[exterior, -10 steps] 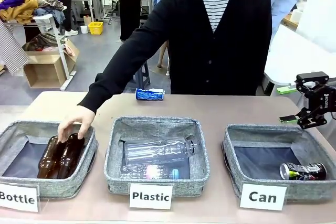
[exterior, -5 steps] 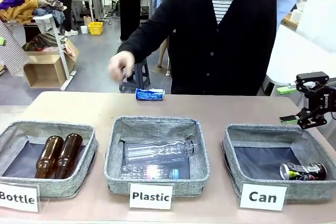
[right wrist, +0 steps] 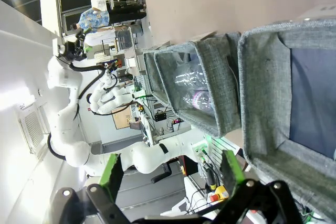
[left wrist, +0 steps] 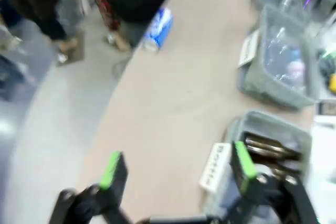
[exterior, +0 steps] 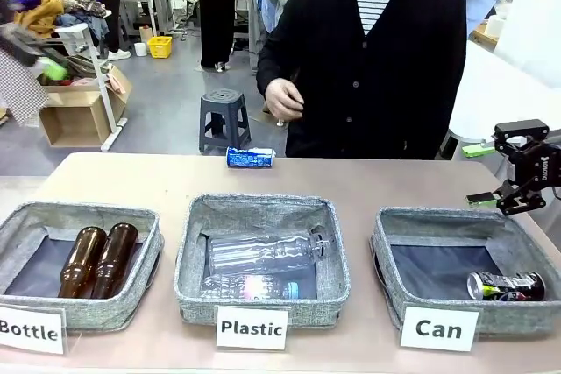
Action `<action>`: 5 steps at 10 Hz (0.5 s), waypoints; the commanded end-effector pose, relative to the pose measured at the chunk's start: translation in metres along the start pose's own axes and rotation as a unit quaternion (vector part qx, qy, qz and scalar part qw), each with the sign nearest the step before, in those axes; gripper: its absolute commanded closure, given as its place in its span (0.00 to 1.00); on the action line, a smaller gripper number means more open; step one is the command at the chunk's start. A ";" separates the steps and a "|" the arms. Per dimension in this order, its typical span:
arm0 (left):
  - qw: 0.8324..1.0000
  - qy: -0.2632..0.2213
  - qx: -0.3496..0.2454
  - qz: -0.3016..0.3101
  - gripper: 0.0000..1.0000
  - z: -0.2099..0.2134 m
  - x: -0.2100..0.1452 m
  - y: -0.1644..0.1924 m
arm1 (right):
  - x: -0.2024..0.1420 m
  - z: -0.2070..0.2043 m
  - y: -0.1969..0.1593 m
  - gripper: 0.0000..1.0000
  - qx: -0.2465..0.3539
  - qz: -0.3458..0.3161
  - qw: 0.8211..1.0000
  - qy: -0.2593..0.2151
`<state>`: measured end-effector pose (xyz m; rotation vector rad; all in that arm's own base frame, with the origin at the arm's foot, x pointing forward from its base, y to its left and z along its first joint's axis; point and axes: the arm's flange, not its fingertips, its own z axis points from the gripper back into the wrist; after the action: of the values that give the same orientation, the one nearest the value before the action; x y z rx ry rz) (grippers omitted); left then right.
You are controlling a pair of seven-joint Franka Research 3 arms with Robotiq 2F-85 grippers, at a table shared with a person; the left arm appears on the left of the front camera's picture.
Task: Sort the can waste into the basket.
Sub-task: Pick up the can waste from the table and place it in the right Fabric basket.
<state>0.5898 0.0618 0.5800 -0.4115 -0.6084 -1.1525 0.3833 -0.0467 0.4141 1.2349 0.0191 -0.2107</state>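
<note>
Grey floor (exterior: 166, 102), dark stool (exterior: 223, 101), cardboard box (exterior: 70, 124).

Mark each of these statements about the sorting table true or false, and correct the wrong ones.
1. The dark can lies inside the Can basket. True.
2. The blue and white can lies in that basket too. False: it lies on the table near the far edge, in front of the person.
3. The left gripper is shut on a bottle. False: its jaws stand open with nothing between them.
4. Two brown bottles lie side by side in the Bottle basket. True.
</note>
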 end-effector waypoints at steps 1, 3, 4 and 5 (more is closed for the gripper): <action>0.986 0.130 0.044 -0.090 0.00 -0.069 0.070 0.020 | 0.000 0.000 0.001 0.00 -0.001 0.004 1.000 -0.001; 0.950 0.228 0.086 -0.196 0.00 -0.159 0.147 0.018 | 0.000 0.000 0.001 0.00 -0.001 0.004 1.000 -0.001; 0.930 0.261 0.110 -0.235 0.00 -0.194 0.172 0.015 | 0.000 0.000 0.001 0.00 -0.001 0.004 1.000 -0.001; 0.921 0.261 0.093 -0.274 0.00 -0.226 0.190 0.014 | 0.000 0.000 0.001 0.00 -0.001 0.004 1.000 -0.001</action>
<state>0.6828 -0.2046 0.5207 0.2050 -0.3727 -1.6336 0.3833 -0.0466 0.4141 1.2348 0.0193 -0.2104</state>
